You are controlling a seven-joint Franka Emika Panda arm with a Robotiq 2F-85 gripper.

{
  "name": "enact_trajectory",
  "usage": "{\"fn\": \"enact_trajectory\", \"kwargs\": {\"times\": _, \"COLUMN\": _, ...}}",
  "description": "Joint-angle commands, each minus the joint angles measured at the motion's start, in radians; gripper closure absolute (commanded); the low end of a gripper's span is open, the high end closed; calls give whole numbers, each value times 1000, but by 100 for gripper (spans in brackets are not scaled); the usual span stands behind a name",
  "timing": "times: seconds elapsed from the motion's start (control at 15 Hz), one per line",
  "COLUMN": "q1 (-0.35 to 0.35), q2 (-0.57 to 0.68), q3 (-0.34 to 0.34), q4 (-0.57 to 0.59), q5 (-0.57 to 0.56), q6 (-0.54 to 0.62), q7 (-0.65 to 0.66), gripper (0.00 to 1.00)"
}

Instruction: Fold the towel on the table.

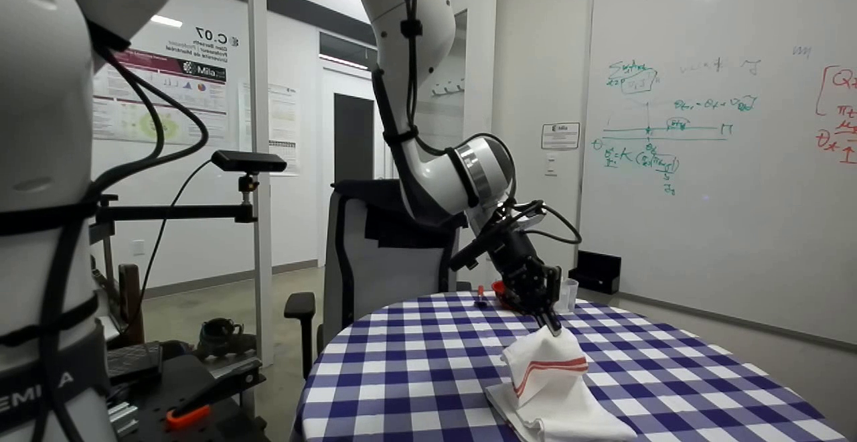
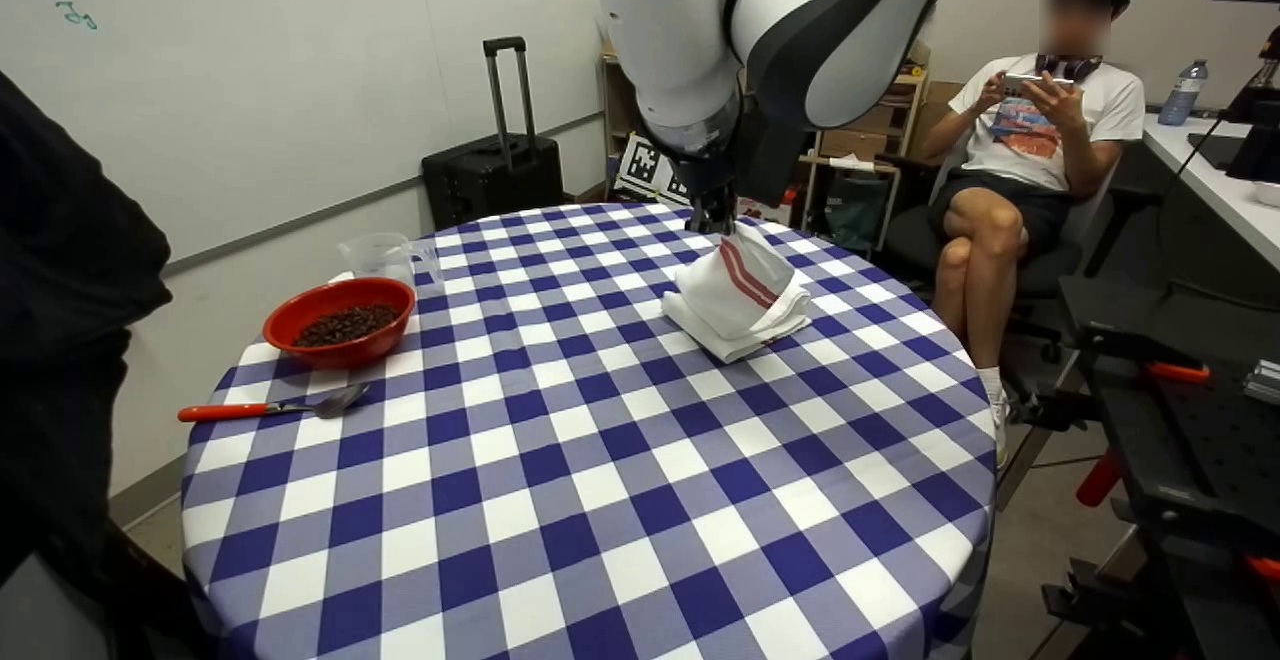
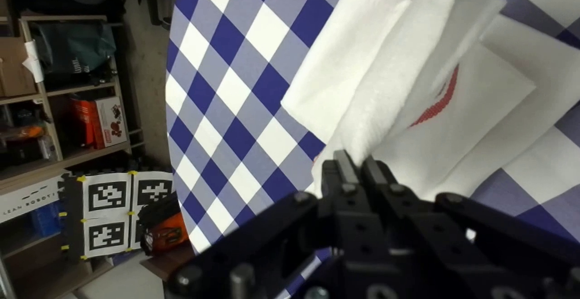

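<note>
A: How do we enter the gripper?
B: Black two-fingered gripper (image 3: pixel 359 166), tilted downward. Fingertips pressed together on a fold of white cloth towel (image 1: pixel 559 392) with thin red stripes; we list it as grasping.

A: The towel's place?
B: On the round table (image 2: pixel 500 480), covered in blue-and-white gingham cloth. We record one part drawn up to a peak at the fingertips, the rest lying beneath in folded layers. The stripes show on the raised part in both exterior views.

A: Above these?
B: White jointed arm (image 1: pixel 432 184), bent down over the table.

A: Elsewhere on the table?
B: In an exterior view we find, well apart from the towel: round red bowl (image 2: pixel 345 353) holding small dark brown pieces (image 2: pixel 348 326); clear vessel (image 2: pixel 380 255), just beside the bowl; metal utensil (image 2: pixel 255 409) with an orange handle, lying near the bowl.

A: Past the table's edge?
B: We log a grey-backed office chair (image 1: pixel 395 274) with black armrests; a whiteboard (image 1: pixel 723 241) with green and red writing; a black case (image 2: pixel 485 185) with an extended handle; a seated person (image 2: pixel 1040 155) in a white printed T-shirt, a phone (image 2: pixel 1037 86) in both hands.
</note>
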Motion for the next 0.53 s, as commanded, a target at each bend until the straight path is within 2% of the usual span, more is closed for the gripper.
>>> {"fn": "enact_trajectory", "kwargs": {"times": 0.0, "q1": 8, "q2": 38, "q3": -23, "q4": 42, "q5": -17, "q6": 12, "q7": 36, "gripper": 99}}
{"fn": "enact_trajectory", "kwargs": {"times": 0.47, "q1": 0, "q2": 49, "q3": -27, "q4": 27, "q5": 31, "q6": -5, "q7": 96, "gripper": 99}}
